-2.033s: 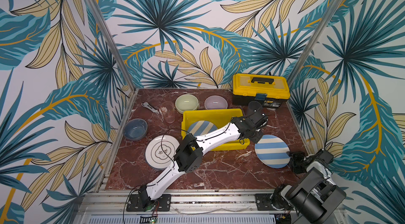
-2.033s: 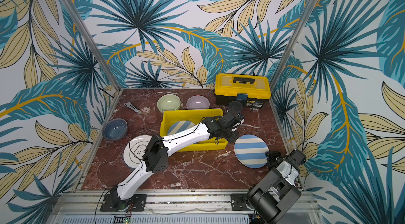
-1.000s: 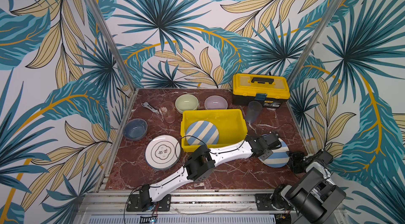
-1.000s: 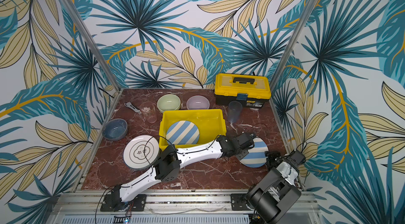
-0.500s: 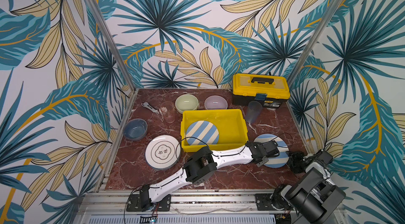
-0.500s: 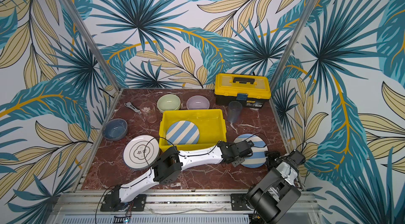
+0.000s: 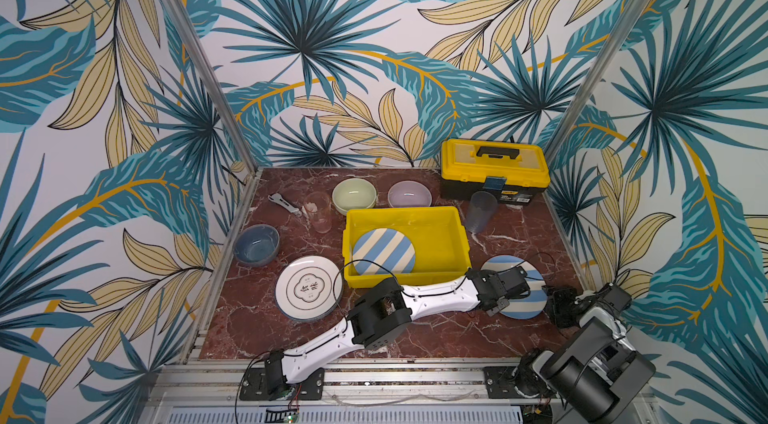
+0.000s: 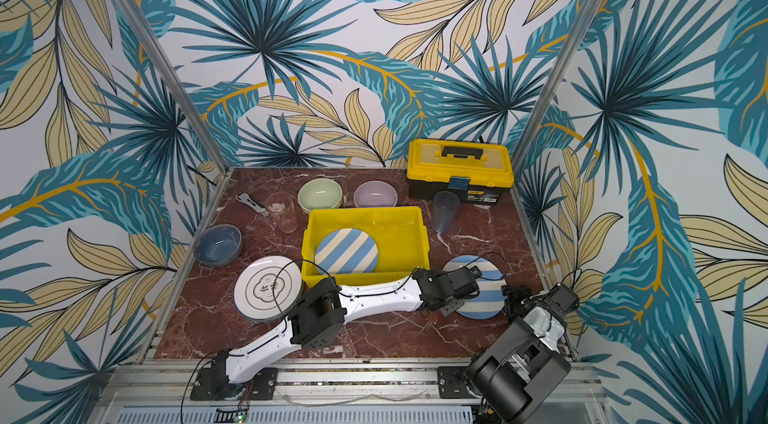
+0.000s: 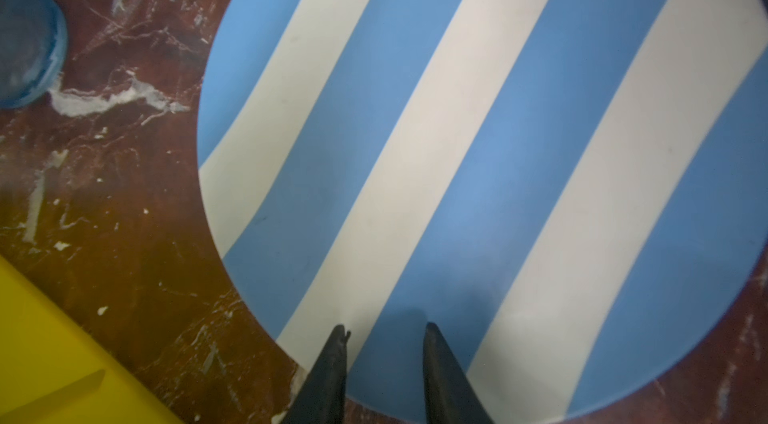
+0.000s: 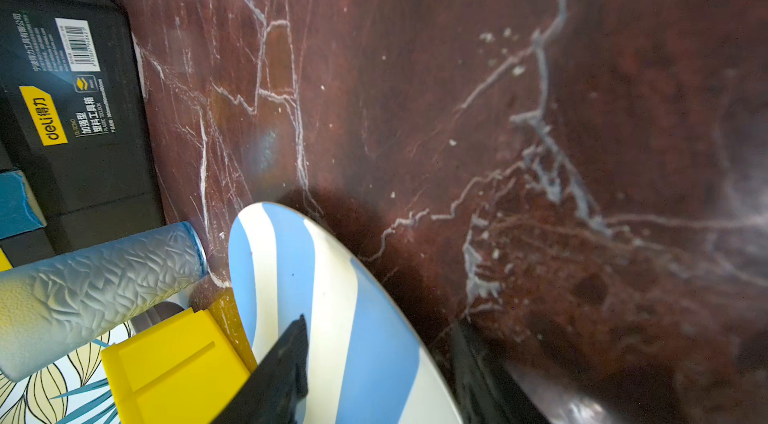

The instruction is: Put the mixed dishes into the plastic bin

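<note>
Flat round blue-and-cream striped plate [image 7: 533, 297] lies on the veined red-brown marble tabletop [image 7: 449, 337], lower right in both top views, just right of the glossy yellow rectangular plastic bin [image 7: 440, 241]. A matching striped plate [image 7: 383, 251] lies flat inside the bin. My left gripper [image 9: 384, 328] is over the plate's rim, jaws narrow, gripping nothing. My right gripper [image 7: 555, 305] straddles its right edge; can't tell if it pinches.
</note>
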